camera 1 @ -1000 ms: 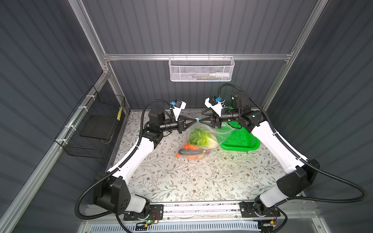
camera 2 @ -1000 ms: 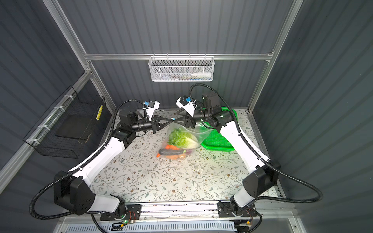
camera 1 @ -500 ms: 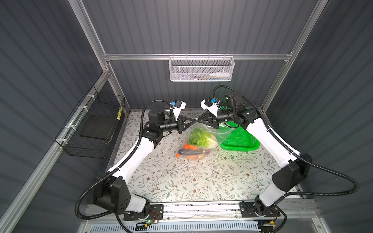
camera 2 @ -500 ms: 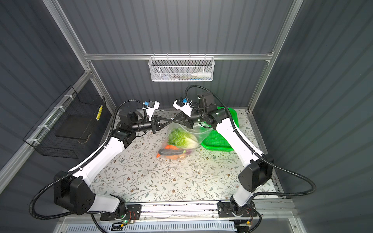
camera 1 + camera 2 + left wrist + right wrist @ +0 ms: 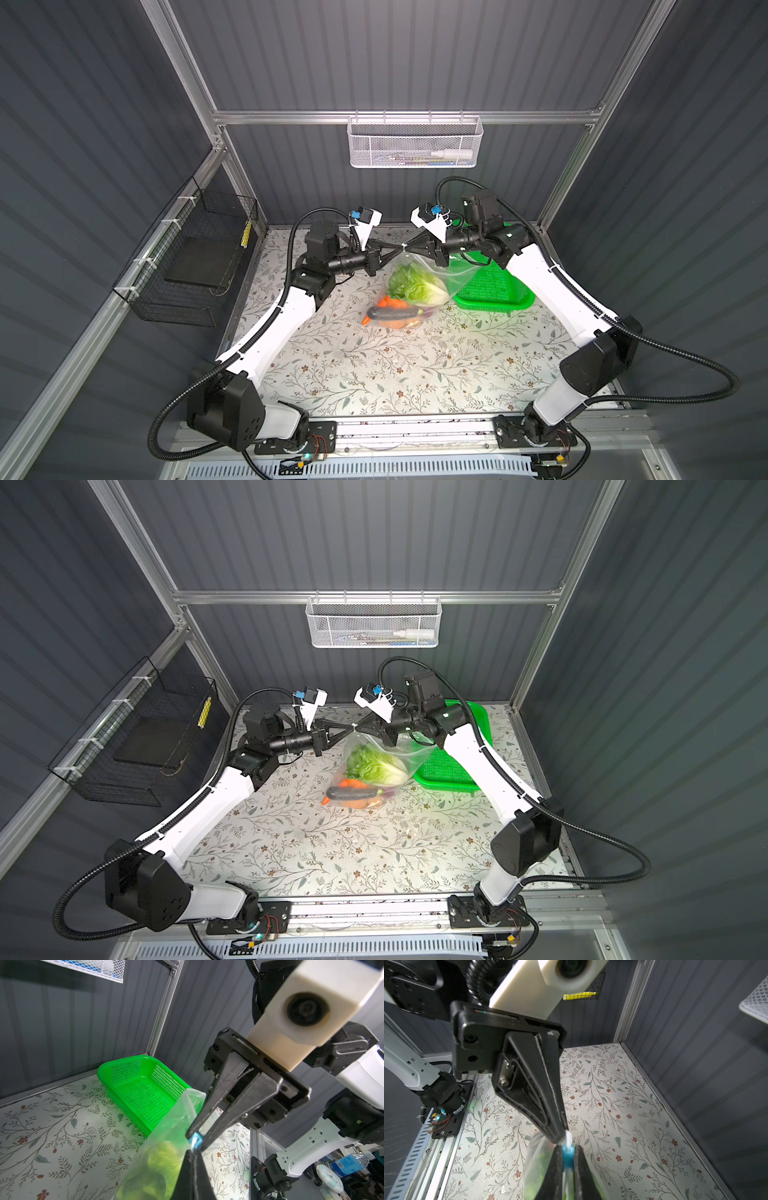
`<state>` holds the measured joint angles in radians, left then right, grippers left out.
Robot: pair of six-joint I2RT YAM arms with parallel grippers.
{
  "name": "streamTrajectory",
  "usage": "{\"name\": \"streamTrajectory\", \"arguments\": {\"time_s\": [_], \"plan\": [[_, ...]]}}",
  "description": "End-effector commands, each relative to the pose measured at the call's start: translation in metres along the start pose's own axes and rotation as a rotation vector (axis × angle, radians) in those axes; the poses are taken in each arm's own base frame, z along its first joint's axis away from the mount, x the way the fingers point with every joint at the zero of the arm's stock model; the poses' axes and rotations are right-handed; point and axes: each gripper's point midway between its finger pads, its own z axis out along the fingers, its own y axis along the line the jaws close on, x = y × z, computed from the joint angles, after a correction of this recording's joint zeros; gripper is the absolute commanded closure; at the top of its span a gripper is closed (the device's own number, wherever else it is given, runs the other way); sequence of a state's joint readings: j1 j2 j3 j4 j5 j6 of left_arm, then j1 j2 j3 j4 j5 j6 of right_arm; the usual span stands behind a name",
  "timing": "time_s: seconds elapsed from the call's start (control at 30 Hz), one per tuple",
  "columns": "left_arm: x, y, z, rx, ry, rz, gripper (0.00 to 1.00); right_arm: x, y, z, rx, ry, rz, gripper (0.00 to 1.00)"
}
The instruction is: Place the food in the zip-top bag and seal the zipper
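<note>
Robot seals its groceries: at 9 o'clock, a black wire rack [image 5: 187, 266] hangs on the wall. From that side, the left gripper [image 5: 397, 249] pinches the end of the zipper [image 5: 568, 1136] with its jaws pressed flat together. It holds the mouth of the zip-top bag [image 5: 455, 272] up above the floral surface [image 5: 374, 374], toward 12 o'clock. The right gripper [image 5: 410, 248] meets it tip to tip, jaws narrow around the light-blue slider tab [image 5: 568, 1156]. The bag sags below, its bottom apparently on the surface, and holds a napa cabbage [image 5: 417, 286], a carrot [image 5: 366, 319] and an eggplant [image 5: 390, 312]. A green perforated basket [image 5: 494, 291] sits just beside the bag at 3 o'clock.
</note>
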<state>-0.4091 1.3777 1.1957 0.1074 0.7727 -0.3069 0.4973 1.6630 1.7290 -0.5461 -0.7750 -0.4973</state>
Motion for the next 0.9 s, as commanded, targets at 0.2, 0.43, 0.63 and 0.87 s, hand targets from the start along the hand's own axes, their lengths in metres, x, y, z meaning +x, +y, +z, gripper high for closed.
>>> {"name": "streamTrajectory", "arguments": {"time_s": [0.2,0.43,0.63,0.87], "plan": [[-0.035,-0.011,-0.015,-0.040,-0.126,0.095,1.00,0.043,0.000,-0.004,0.052,0.135,0.064,0.92],[-0.027,-0.011,-0.006,0.018,-0.085,0.067,1.00,0.018,0.004,-0.008,0.037,0.043,0.049,0.95],[-0.015,-0.006,0.004,0.070,-0.054,0.003,0.60,0.003,0.007,-0.013,0.028,-0.021,0.042,0.96],[-0.014,-0.010,0.014,0.127,-0.056,-0.018,0.56,0.004,0.008,-0.011,0.025,-0.028,0.051,0.97]]}}
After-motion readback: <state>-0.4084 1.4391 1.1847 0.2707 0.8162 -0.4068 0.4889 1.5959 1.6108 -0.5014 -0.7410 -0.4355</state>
